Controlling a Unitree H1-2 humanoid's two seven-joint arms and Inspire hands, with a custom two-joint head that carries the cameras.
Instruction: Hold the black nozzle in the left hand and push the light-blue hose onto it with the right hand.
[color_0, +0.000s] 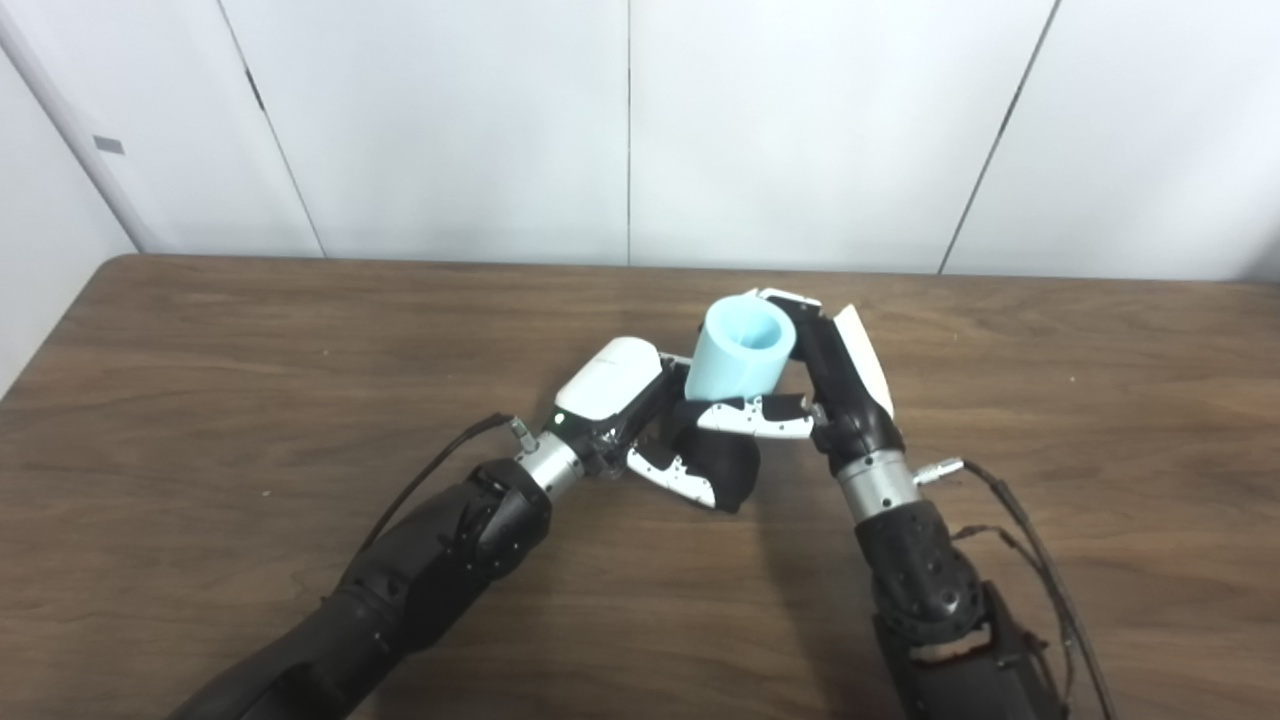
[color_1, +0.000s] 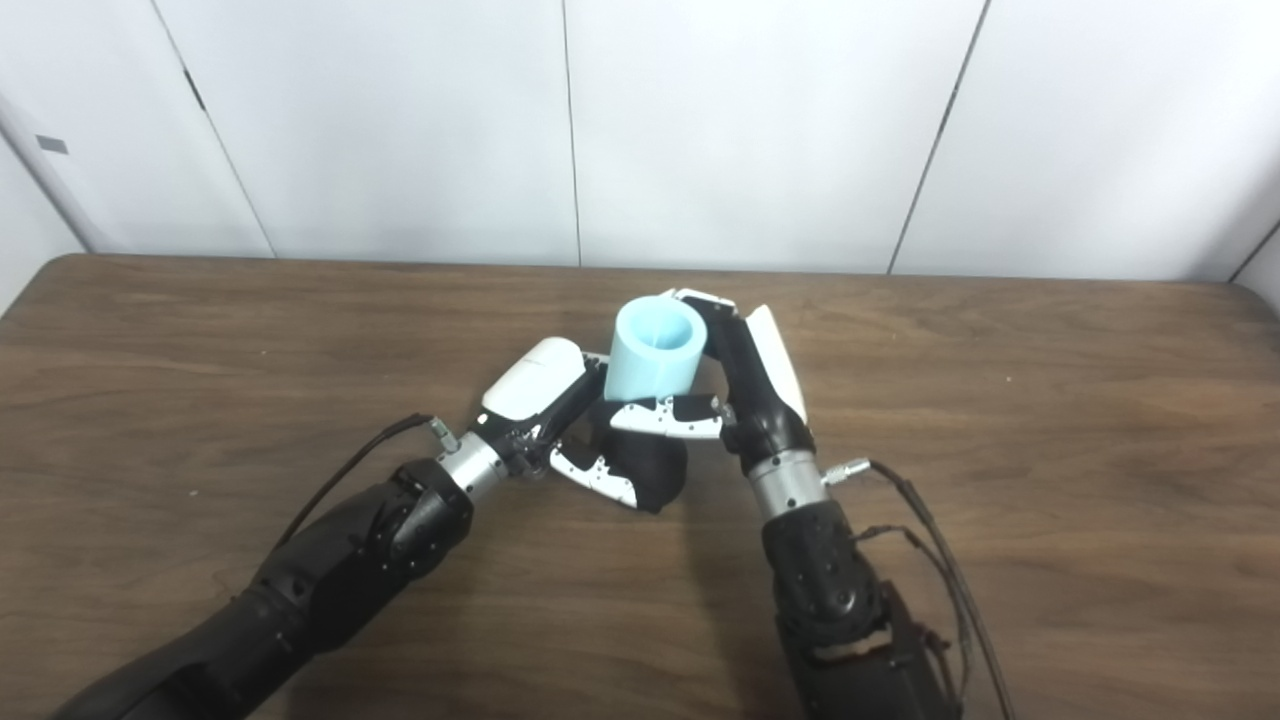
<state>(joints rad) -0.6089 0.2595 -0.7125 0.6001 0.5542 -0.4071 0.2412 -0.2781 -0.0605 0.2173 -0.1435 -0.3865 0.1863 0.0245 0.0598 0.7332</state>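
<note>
The black nozzle (color_0: 728, 462) is held in my left hand (color_0: 628, 415) at the table's middle, its lower end showing below the fingers. My right hand (color_0: 822, 372) is shut on the light-blue hose (color_0: 740, 350), a short wide tube with its open end facing up toward the cameras. The hose's lower end sits right on top of the nozzle; where they meet is hidden by the fingers of both hands. The same cluster shows in the right eye view, hose (color_1: 655, 348) above nozzle (color_1: 650, 468).
The brown wooden table (color_0: 250, 380) stretches to both sides, its far edge against a white panelled wall (color_0: 450, 120). Cables run along both forearms, one looping out by the right wrist (color_0: 1010, 510).
</note>
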